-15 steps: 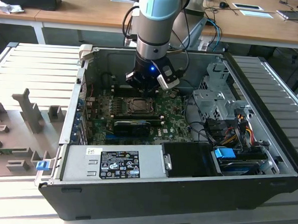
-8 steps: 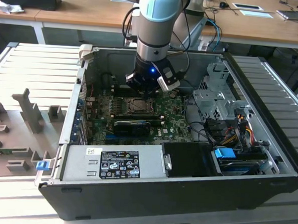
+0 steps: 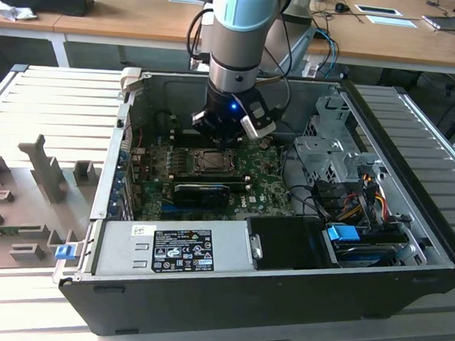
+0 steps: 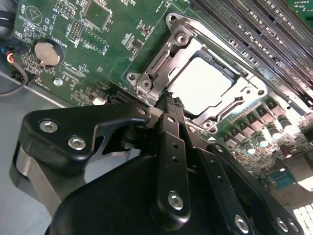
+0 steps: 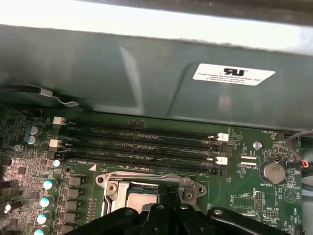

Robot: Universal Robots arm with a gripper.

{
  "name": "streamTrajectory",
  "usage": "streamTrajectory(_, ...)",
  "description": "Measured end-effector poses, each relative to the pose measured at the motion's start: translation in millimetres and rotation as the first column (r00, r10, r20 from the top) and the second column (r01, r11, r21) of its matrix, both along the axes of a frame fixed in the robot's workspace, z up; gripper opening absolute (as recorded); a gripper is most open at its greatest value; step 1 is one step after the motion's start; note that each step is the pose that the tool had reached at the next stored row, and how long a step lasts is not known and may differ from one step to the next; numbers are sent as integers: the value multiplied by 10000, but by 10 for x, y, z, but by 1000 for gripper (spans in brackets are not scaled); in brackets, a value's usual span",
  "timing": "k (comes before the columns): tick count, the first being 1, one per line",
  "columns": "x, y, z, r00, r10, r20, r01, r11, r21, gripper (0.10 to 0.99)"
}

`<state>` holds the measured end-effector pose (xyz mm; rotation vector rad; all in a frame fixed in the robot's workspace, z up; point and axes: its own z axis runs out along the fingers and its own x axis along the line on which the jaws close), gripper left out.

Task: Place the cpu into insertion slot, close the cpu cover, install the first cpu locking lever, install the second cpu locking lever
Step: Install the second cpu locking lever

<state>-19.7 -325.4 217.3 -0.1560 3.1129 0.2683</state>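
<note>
While the arm hangs low inside the open computer case (image 3: 382, 133), its gripper (image 4: 168, 100) sits right at the edge of the insertion slot (image 4: 203, 81) on the green motherboard (image 3: 265, 189). In the exterior view the gripper (image 3: 228, 132) is just above the slot (image 3: 207, 160), at the back of the board.

The cpu (image 4: 200, 85) already lies flat in the slot. Its pale shiny face shows through the square window. The cpu cover (image 4: 161, 61), a thin silver frame, looks like it is down over the chip, so those two jobs seem done. In the first wrist view the cover (image 5: 115, 188) and the chip (image 5: 142, 199) peek out past the black fingers (image 5: 168, 200).

The fingertips look pressed close together with nothing between them, but the view is tight, so this is a guess. They touch or nearly touch the silver frame by its corner, where a locking lever would be. It is hard to see if any lever is hooked yet. The lever jobs seem to be what is left.

Long black memory slots (image 5: 142, 147) run beside the socket, and a round coin battery (image 5: 274, 171) sits near them.
</note>
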Motion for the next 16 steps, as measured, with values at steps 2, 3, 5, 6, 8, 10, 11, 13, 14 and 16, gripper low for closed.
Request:
streamTrajectory(2, 0, -1, 28, 10000, 0, 0, 0, 10000, 0, 106)
streamTrajectory(3, 1, -5, 28, 10000, 2, 1, -2, 10000, 2, 106)
streamTrajectory(5, 0, -53, 29, 10000, 1, 0, -1, 10000, 5, 106)
streamTrajectory(6, 0, -83, 29, 10000, 0, 0, 0, 10000, 6, 106)
streamTrajectory(8, 0, -149, 29, 10000, 1, 0, -1, 10000, 7, 106)
streamTrajectory(10, 0, -178, 29, 10000, 1, 0, -1, 10000, 7, 106)
streamTrajectory(11, 0, -193, 29, 10000, 1, 0, -1, 10000, 7, 106)
streamTrajectory(13, 0, -206, 29, 10000, -1, 0, 1, 10000, 7, 106)
streamTrajectory(14, 0, -209, 29, 10000, 0, 0, 0, 10000, 7, 106)
streamTrajectory(16, 0, -215, 29, 10000, 0, 0, 0, 10000, 8, 106)
